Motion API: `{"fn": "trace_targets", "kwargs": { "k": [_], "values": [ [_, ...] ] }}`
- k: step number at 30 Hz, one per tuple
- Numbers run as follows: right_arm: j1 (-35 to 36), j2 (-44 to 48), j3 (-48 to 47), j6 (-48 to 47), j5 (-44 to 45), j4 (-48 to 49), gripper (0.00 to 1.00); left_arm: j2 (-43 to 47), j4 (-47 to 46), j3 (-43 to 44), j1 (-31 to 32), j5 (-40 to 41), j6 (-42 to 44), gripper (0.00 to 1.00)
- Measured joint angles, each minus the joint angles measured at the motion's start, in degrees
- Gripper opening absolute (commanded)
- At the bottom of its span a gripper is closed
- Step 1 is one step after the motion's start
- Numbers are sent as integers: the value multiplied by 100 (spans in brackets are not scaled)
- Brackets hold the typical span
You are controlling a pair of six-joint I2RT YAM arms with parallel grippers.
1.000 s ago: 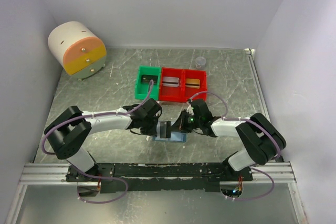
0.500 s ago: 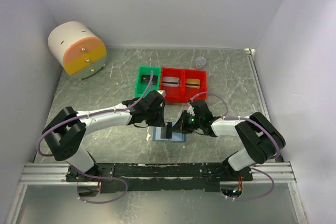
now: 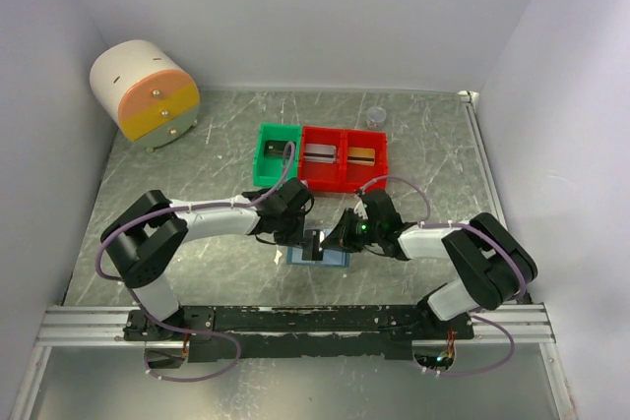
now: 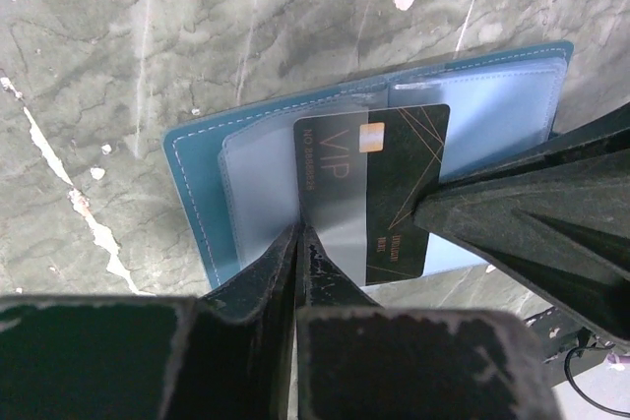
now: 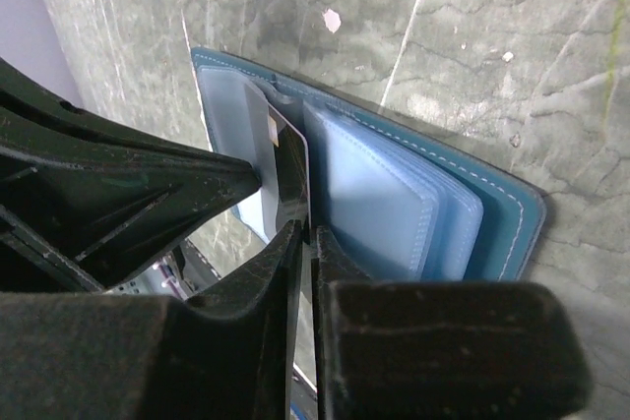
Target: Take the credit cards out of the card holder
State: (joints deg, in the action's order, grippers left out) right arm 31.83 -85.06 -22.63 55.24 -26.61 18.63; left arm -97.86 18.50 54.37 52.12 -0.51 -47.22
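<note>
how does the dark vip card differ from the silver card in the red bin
Colour: the dark card is black with gold lines, while the silver card is pale grey.
Place: the dark card lies on the open card holder, partly under a clear pocket. The silver card lies in a red bin, away from the card holder.
Shared: both are thin, flat and rectangular.

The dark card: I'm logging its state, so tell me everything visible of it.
The dark card is thin, glossy black plastic with VIP lettering, a gold chip and fine gold lines. It lies on the open card holder, about half under a clear sleeve. The right gripper is opening at its free edge; the shut left gripper presses at its sleeved corner.
</note>
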Motion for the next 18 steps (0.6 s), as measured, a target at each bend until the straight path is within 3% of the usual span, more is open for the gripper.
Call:
{"fn": "trace_targets", "kwargs": {
  "k": [4,12,15,18],
  "values": [
    [-2,11,116,153,-63,240,21,24,-44,-42,0,4,-37,10],
    [-2,-140,177,431,-234,699,20,35,-79,-66,0,4,-42,10],
    [-2,-225,188,516,-286,844,15,35,-79,-66,0,4,-42,10],
    [-7,-260,201,564,-339,964,3,35,-79,-66,2,4,-42,10]
  ]
}}
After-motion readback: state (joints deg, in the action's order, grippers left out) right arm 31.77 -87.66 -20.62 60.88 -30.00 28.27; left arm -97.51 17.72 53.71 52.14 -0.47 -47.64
